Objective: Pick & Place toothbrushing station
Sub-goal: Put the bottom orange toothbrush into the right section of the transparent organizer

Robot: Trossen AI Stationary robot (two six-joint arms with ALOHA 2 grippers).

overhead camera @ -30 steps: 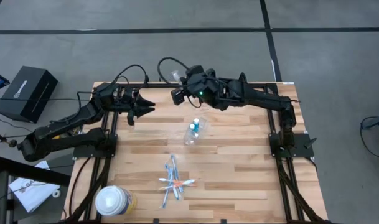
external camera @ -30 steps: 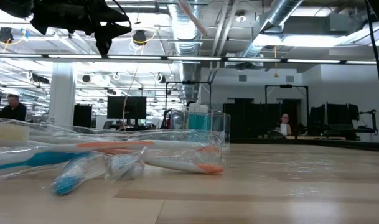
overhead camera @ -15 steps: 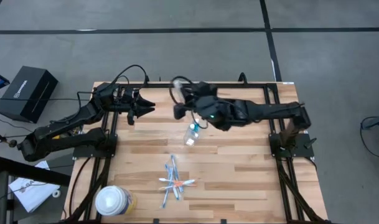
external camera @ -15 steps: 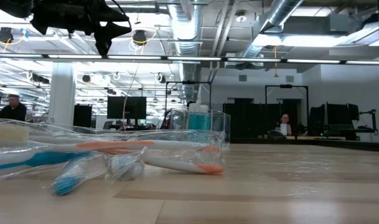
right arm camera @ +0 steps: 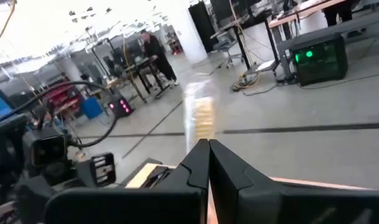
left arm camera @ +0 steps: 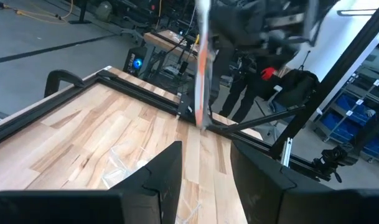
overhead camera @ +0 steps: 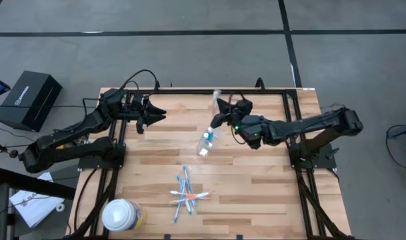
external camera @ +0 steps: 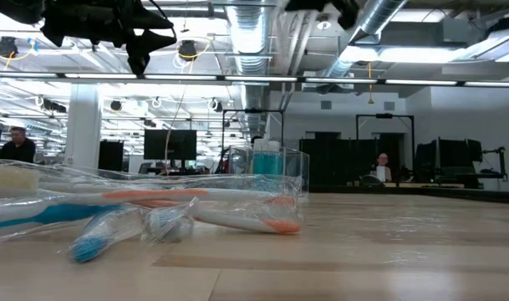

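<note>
My right gripper point(overhead camera: 223, 111) is shut on a white and orange toothbrush point(left arm camera: 201, 68), high above the table's far middle; its wrist view shows the brush point(right arm camera: 200, 115) blurred. A clear cup point(overhead camera: 205, 142) with blue tubes stands mid-table and also shows in the low view point(external camera: 275, 171). Several blue, white and orange toothbrushes point(overhead camera: 185, 194) lie crossed in a pile toward the near edge; the low view point(external camera: 154, 209) shows them in clear wrap. My left gripper point(overhead camera: 154, 115) is open and empty above the far left, its fingers showing in its wrist view point(left arm camera: 205, 168). My right gripper pinches the toothbrush between its two shut fingers point(right arm camera: 198, 155). The brush's shaft point(right arm camera: 201, 134) sticks out past the fingertips. The brush is lifted clear of the table and stands about upright in the left wrist view. Which end the fingers hold, I cannot tell.
A large round white-topped yellowish container point(overhead camera: 120, 215) stands at the near left corner. A black frame rail point(overhead camera: 189, 91) runs along the table's far edge. A black box point(overhead camera: 31, 99) sits on the floor beyond the left edge. People and desks show in the room behind.
My right gripper has gone toward the table's right edge with the toothbrush, from above the far middle-left to above the far middle, keeping it shut in its fingers and clear of the table. The cup, the pile and my left arm have kept still.
</note>
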